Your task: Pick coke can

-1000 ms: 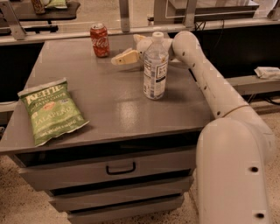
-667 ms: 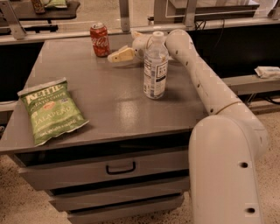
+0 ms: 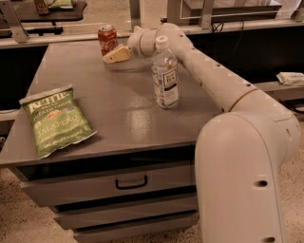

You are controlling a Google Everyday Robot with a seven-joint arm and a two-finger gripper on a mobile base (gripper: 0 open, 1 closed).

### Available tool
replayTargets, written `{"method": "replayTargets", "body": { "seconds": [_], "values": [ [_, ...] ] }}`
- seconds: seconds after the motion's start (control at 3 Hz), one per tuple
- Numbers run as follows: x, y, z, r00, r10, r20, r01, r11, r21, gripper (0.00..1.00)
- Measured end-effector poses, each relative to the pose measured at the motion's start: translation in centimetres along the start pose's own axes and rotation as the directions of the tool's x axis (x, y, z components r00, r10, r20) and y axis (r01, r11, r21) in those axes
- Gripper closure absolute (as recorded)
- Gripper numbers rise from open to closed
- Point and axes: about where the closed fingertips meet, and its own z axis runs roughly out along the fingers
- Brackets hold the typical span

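Note:
The coke can (image 3: 108, 40) is a small red can with a silver top, standing upright at the far edge of the grey table (image 3: 123, 114). My gripper (image 3: 116, 54) is cream coloured and sits low over the table just right of and in front of the can, very close to it. My white arm (image 3: 209, 76) reaches in from the lower right, passing behind a clear water bottle (image 3: 165, 76) with a white cap.
A green Kettle jalapeño chip bag (image 3: 54, 118) lies flat at the front left of the table. The table has drawers with a dark handle (image 3: 131, 182) in front. A dark bench (image 3: 42, 12) stands beyond the far edge.
My gripper has moved left along the far side of the table, closer to the coke can. The can and chip bag have not moved, but the bottle has tipped slightly to the left.

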Motion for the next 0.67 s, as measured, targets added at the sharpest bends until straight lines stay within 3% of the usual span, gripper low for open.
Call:
{"method": "replayTargets", "body": {
  "seconds": [0.33, 0.67],
  "values": [
    [-0.44, 0.65, 1.2, 1.0, 0.001, -0.003, -0.001, 0.9996, 0.027, 0.0],
    [-0.66, 0.87, 1.98, 0.999, 0.03, 0.018, -0.03, 0.9994, 0.017, 0.0]
  ]
}}
